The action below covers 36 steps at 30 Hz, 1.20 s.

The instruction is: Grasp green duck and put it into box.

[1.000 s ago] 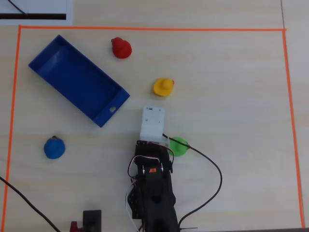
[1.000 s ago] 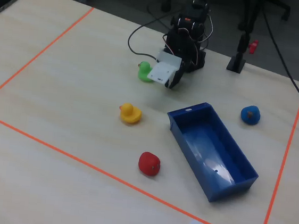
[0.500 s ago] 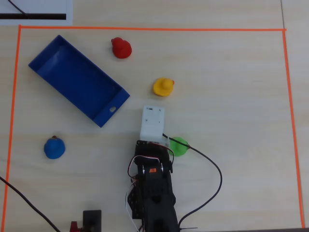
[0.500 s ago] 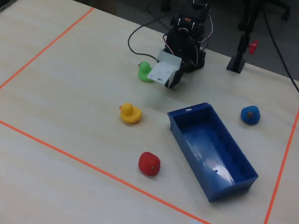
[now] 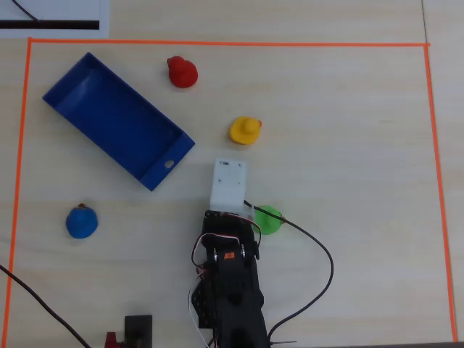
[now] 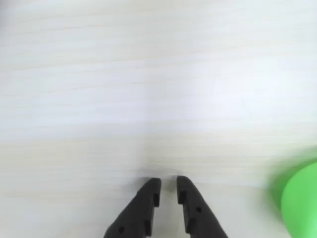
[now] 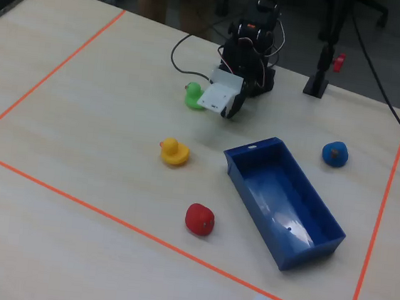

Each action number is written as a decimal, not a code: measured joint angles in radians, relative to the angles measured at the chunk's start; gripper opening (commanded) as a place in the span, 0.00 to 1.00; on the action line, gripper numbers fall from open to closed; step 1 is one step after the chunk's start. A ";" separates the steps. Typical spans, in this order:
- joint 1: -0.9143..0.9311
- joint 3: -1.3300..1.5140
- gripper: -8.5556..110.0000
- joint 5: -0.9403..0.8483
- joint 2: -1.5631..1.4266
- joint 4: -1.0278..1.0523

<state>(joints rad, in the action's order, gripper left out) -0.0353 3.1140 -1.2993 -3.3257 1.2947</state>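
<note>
The green duck [image 5: 270, 219] sits on the table just right of my arm's wrist in the overhead view. It shows as a blurred green edge at the lower right of the wrist view [image 6: 302, 203] and behind the white wrist housing in the fixed view [image 7: 192, 94]. My gripper [image 6: 168, 183] points at bare table left of the duck. Its black jaws stand almost together with a narrow slit and hold nothing. In the overhead view the white housing [image 5: 228, 185] hides the jaws. The dark-blue box [image 5: 109, 116] lies empty at the upper left, also seen in the fixed view [image 7: 281, 194].
A yellow duck [image 5: 245, 130] sits just beyond the housing, a red duck [image 5: 181, 72] farther up, and a blue duck [image 5: 81, 222] at the left. Orange tape [image 5: 217, 43] borders the work area. A black cable [image 5: 319, 246] loops right of the arm.
</note>
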 measured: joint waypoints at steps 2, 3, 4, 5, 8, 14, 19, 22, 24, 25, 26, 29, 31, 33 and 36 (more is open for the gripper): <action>0.000 0.000 0.08 0.000 0.000 0.000; 0.000 0.000 0.08 0.000 0.000 0.000; 0.000 0.000 0.08 0.000 0.000 0.000; 0.000 0.000 0.08 0.000 0.000 0.000; 0.000 0.000 0.08 0.000 0.000 0.000; 0.000 0.000 0.07 0.003 0.000 0.000; 0.028 -0.003 0.21 0.012 0.017 -0.018; 0.118 -0.092 0.28 -0.015 0.129 -0.075; 0.184 -0.236 0.32 -0.029 0.245 -0.064; 0.224 -0.339 0.33 -0.034 0.325 -0.041; 0.258 -0.425 0.34 -0.038 0.400 -0.020; 0.376 -0.710 0.36 -0.067 0.594 0.049; 0.460 -0.867 0.37 -0.118 0.672 0.060; 0.548 -0.976 0.39 -0.164 0.693 0.058; 0.647 -1.080 0.40 -0.224 0.716 0.120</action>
<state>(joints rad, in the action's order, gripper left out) 0.6121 2.0341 -1.5232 -2.6093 1.4143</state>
